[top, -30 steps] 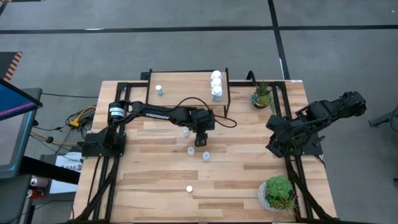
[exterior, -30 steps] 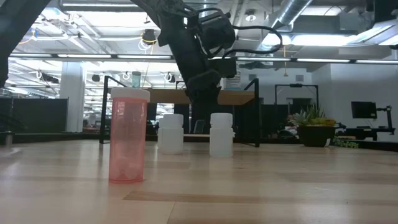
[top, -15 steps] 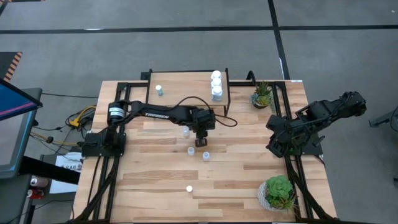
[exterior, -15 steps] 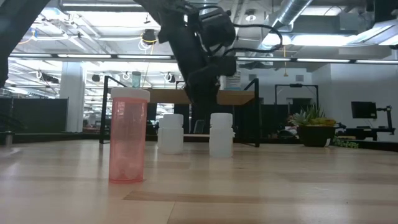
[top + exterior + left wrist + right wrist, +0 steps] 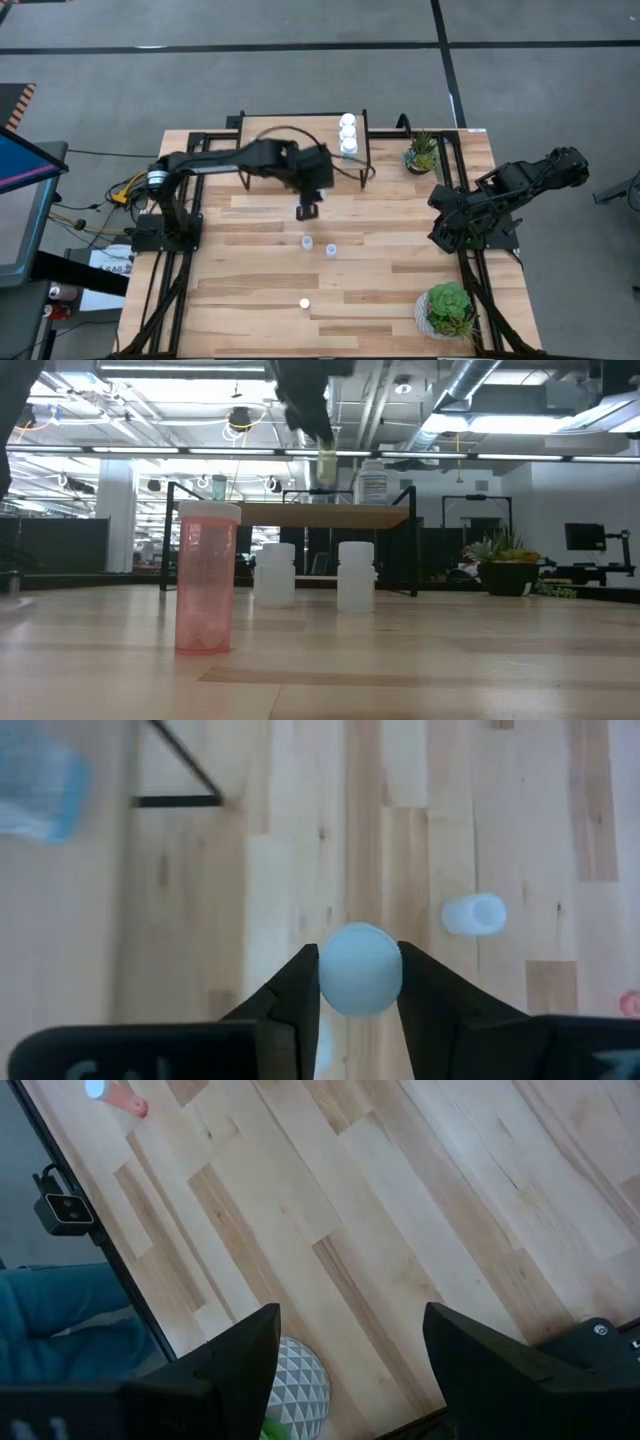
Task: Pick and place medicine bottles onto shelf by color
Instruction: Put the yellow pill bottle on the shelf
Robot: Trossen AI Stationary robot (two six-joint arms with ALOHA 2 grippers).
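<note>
Now left end effector [image 5: 360,982] is clamped on a small pale bottle [image 5: 360,970], fingers [image 5: 300,995] pressing both its sides, cap facing the wrist cam. In high view it sits just off the shelf [image 5: 290,135] front edge, over the desk [image 5: 380,260]; in low view the held bottle hangs higher than the shelf board, well off the desk. Three white bottles [image 5: 347,135] stand in a row at shelf's right end. On the desk in front of the shelf: two white bottles [image 5: 318,246] close together, and a pink bottle [image 5: 207,576] w/ white cap farther out. Right end effector [image 5: 350,1342] waits w/ fingers apart, well right of the shelf, near a potted plant [image 5: 448,308].
</note>
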